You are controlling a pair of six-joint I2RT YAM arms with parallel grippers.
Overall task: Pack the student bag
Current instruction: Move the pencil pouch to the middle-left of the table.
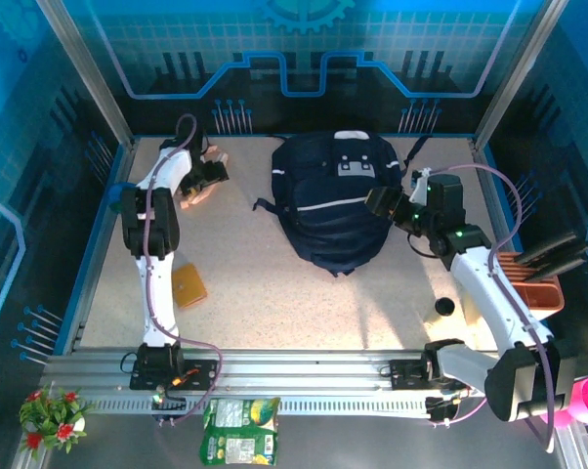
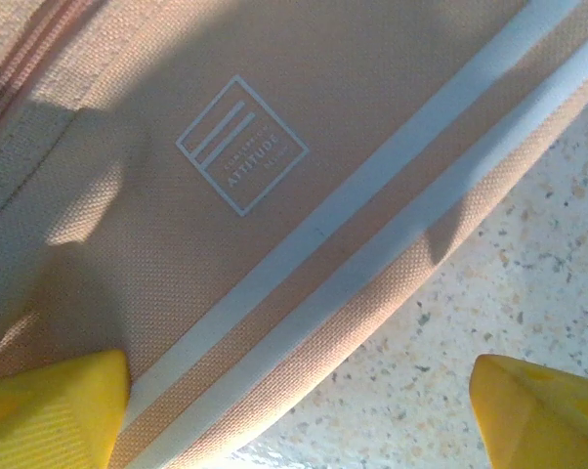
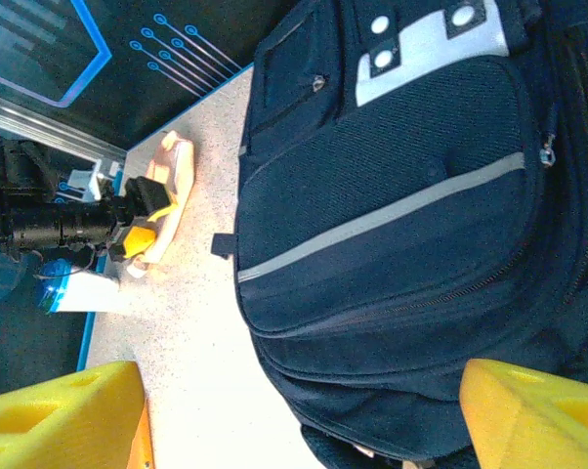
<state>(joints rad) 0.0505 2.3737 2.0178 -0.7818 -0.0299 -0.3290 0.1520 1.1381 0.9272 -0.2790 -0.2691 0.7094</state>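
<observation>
1. The dark blue student bag (image 1: 335, 200) lies flat on the middle of the tabletop (image 1: 304, 303).
2. The right gripper (image 1: 380, 203), wide open and holding nothing, is just beside the bag's right side.
3. Far left, the left gripper (image 1: 214, 176) is wide open over a pink pouch (image 1: 196, 188), holding nothing.

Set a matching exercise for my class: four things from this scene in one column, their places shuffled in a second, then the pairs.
Things
1. student bag
2. pink pouch
3. orange square pad
4. green snack packet

Places
A. at the very front, on the near side of the metal rail
B. middle of the table, towards the back
C. back left, under the open left hand
D. left side of the table, towards the front

Pairs: 1-B, 2-C, 3-D, 4-A
</observation>
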